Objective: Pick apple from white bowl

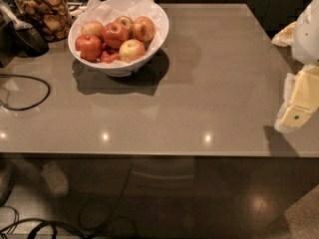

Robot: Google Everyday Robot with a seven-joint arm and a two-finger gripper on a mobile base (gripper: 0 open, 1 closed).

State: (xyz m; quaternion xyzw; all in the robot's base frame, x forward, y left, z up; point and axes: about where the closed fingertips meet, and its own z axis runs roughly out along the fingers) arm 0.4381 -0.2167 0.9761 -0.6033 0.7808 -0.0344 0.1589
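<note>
The white bowl (152, 46) stands on the grey table at the back left, lined with crumpled white paper. It holds several apples. The pale yellow-gold apple (131, 50) with a light red blush lies at the bowl's front, on top of the pile. Deep red apples (89, 46) lie to its left, and a larger orange-red apple (143, 28) lies behind it. My gripper (295, 114), a pale yellow and white part, is at the far right edge of the view. It hangs over the table's right side, far from the bowl and holding nothing that I can see.
A glass jar of brown snacks (46, 13) stands behind and left of the bowl. A dark object (27, 38) sits next to the jar. A black cable (30, 94) loops on the table's left side. The table's front edge (149, 155) runs across the view, with floor and cables below.
</note>
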